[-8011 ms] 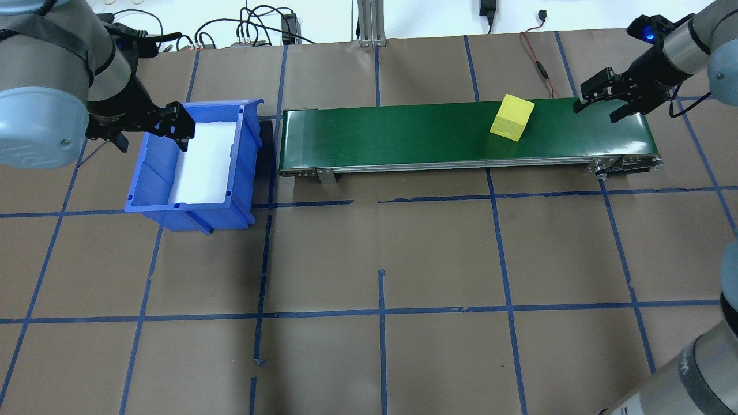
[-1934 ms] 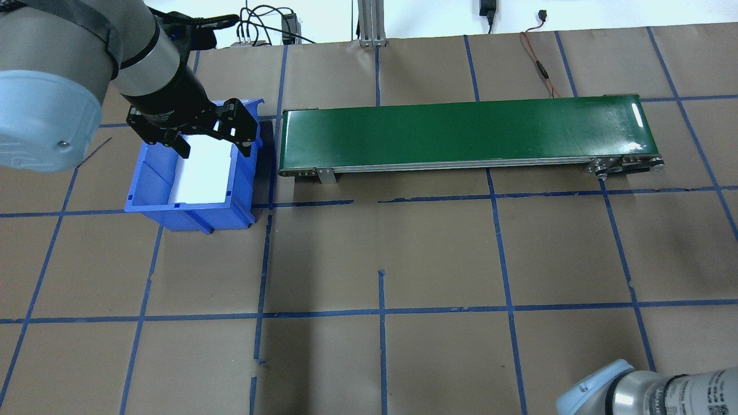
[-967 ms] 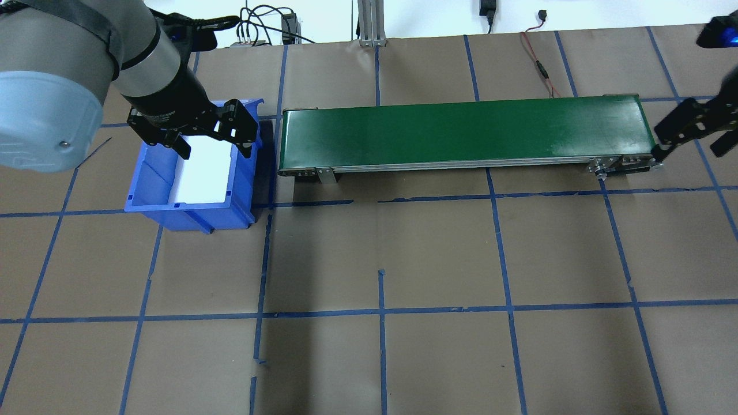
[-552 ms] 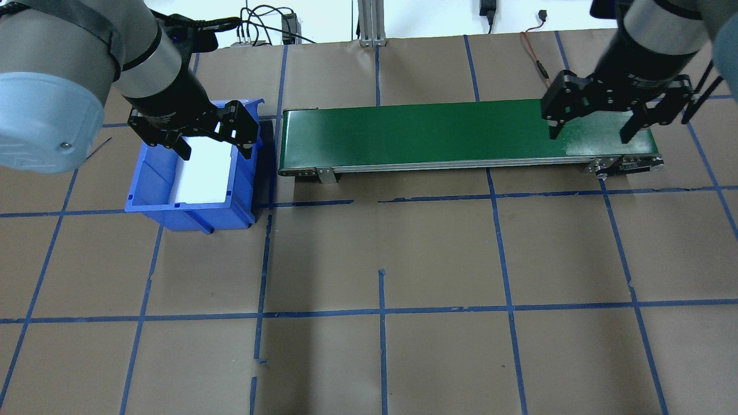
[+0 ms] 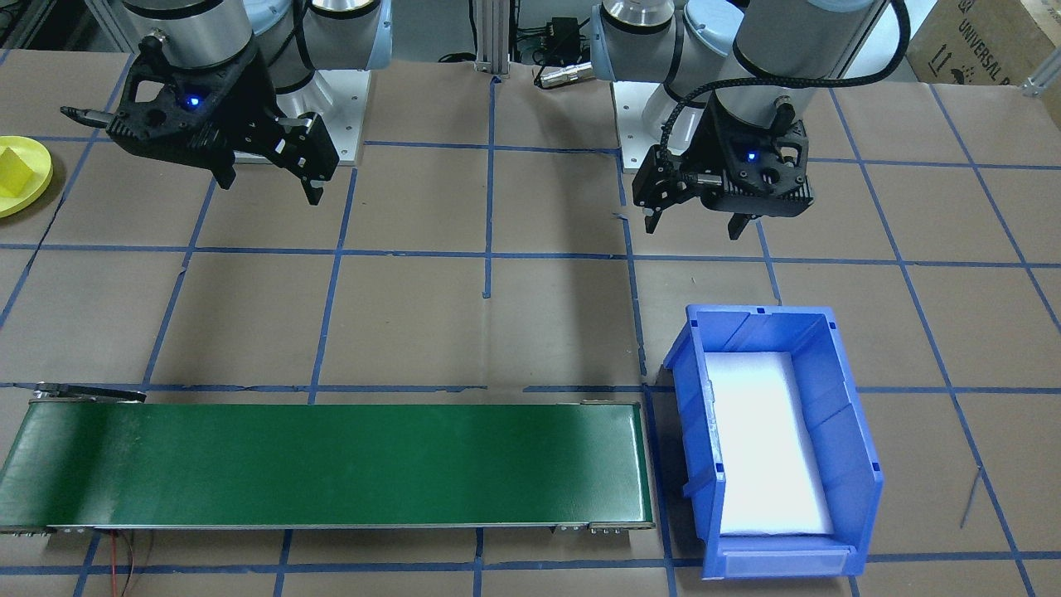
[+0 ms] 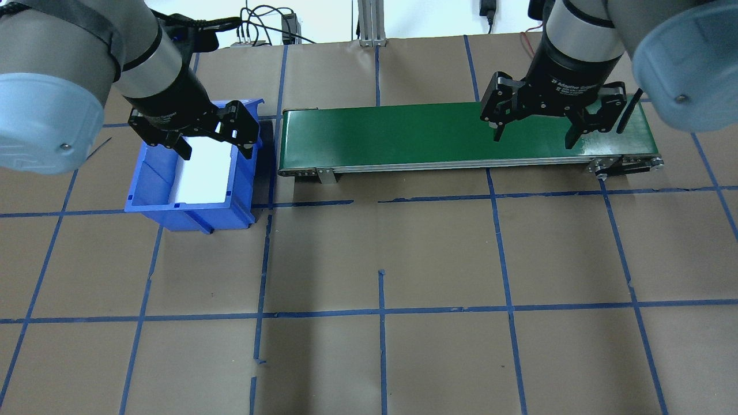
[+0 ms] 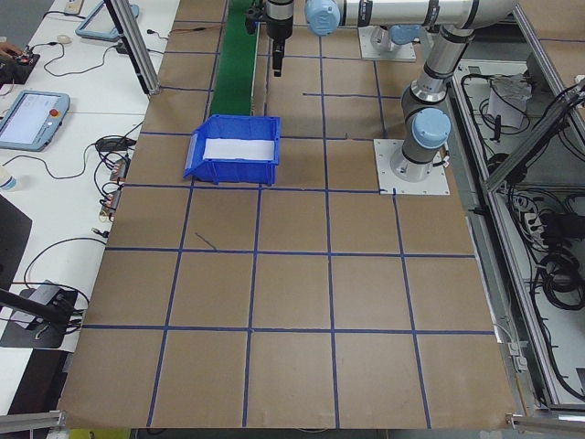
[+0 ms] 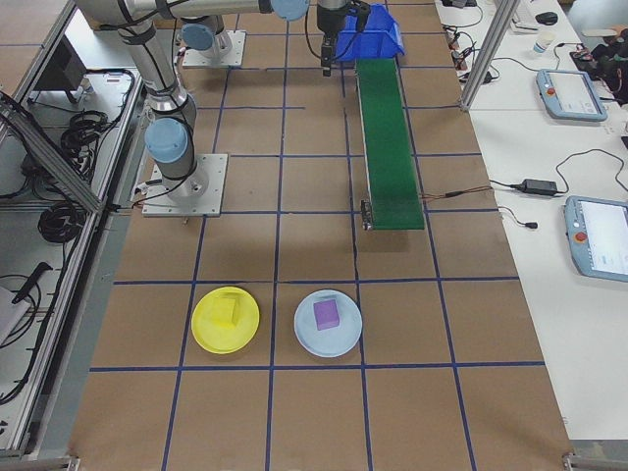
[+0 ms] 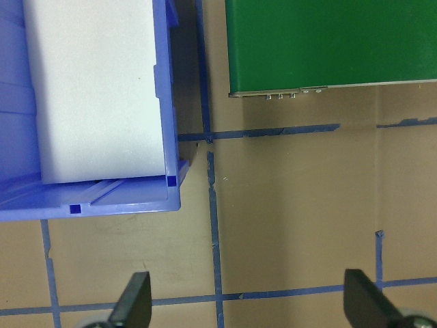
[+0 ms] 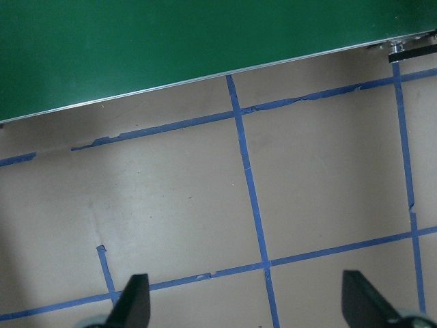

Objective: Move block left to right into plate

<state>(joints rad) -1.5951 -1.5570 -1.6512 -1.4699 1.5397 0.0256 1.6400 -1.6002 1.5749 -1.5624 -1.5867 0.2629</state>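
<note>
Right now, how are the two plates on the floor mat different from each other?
The yellow plate is bright yellow, while the other plate is pale blue. The yellow plate holds a yellow block; the pale blue plate holds a purple block. The yellow plate lies nearer the robot's side, the pale blue one nearer the conveyor's line. Both are round, look about the same size, and each carries one block.

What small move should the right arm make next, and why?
Probably none beyond waiting. The right gripper hangs open and empty over the floor mat beside the green belt, which carries no block, and the yellow block already lies in the yellow plate. I would hold it there, jaws open.
</note>
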